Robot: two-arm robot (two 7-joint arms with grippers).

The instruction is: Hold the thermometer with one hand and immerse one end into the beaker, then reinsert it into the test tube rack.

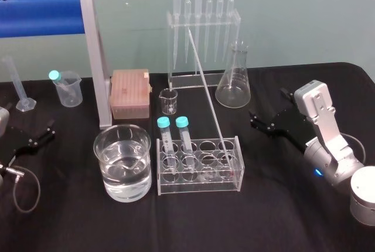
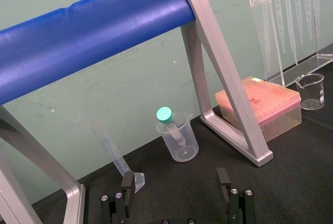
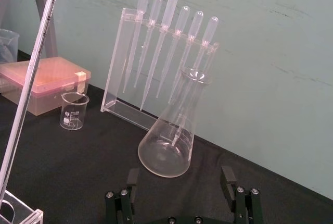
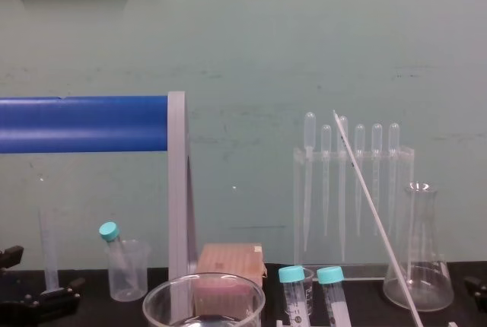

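Right wrist view: right gripper (image 3: 180,179) is empty, fingers (image 3: 132,179) wide — the thermometer (image 3: 29,78) leans left of them; pinched hard, it might snap or tip the rack (image 1: 199,190). Left gripper (image 2: 176,182) idles far left, likewise spread.

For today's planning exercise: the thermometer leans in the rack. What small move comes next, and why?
Probably move the right gripper, open and right of the test tube rack, toward the thermometer leaning out of it; nothing holds it yet. The left gripper sits far left.

Head camera high, chest camera low, both toward the pipettes (image 1: 198,20)
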